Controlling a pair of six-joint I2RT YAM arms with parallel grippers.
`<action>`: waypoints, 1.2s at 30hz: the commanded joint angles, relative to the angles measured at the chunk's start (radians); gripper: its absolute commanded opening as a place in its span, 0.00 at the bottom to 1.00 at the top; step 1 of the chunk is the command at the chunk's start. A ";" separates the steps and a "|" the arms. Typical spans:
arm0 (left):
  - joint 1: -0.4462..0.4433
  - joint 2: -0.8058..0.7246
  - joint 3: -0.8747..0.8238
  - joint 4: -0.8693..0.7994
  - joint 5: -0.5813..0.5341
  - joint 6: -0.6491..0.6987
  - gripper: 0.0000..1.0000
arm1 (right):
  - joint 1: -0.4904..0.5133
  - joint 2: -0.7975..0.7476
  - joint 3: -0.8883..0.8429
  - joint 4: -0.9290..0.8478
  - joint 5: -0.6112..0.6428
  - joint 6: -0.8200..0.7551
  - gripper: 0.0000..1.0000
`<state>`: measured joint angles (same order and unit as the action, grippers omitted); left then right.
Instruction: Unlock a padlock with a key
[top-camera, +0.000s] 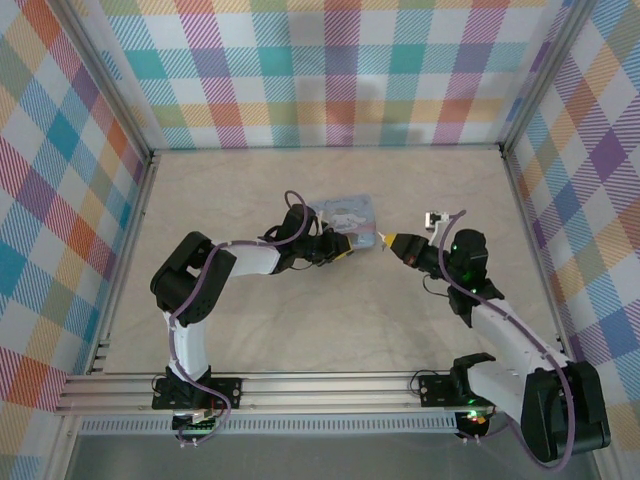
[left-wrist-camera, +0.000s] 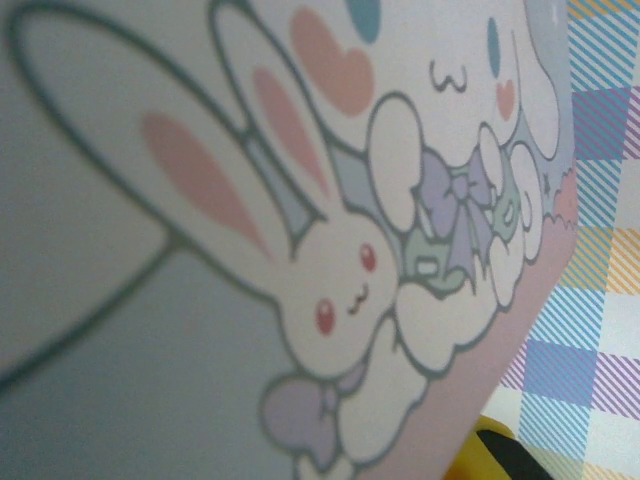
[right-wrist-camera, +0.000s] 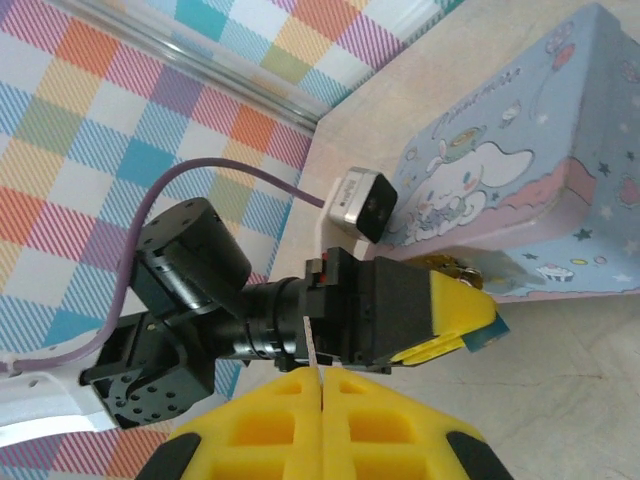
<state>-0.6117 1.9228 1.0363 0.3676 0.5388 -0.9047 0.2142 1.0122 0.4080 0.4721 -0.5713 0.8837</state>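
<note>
Beige tabletop (top-camera: 330, 340) and pastel plaid walls (top-camera: 340, 70) frame two arms meeting at mid-table. Pinched between the yellow fingertips of the left gripper (right-wrist-camera: 478, 318) is a tiny dark bluish metal padlock (right-wrist-camera: 488, 332), presumably presented so that its keyway faces the other arm. Just beside it, the right gripper (right-wrist-camera: 320, 385) is clamped tight on what looks to be a thin pale metal key (right-wrist-camera: 311, 345), seen edge-on and aimed at the lock. Close behind the left gripper's fingers lies a pale blue tin box (right-wrist-camera: 500, 170) with a white cartoon character; whether it touches them I cannot tell. Beyond, the tabletop is smooth and the plaid walls close three sides.
</note>
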 joint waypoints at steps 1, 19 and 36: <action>0.004 -0.001 0.031 0.000 0.042 -0.017 0.17 | -0.007 0.032 -0.047 0.148 0.041 0.108 0.00; 0.004 0.002 0.018 0.047 0.052 -0.049 0.17 | 0.101 0.480 -0.150 0.651 0.094 0.262 0.00; 0.004 0.007 0.009 0.074 0.056 -0.063 0.17 | 0.174 0.773 -0.103 0.935 0.113 0.355 0.00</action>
<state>-0.6117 1.9232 1.0443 0.3954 0.5606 -0.9512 0.3809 1.7779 0.2859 1.3220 -0.4637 1.2251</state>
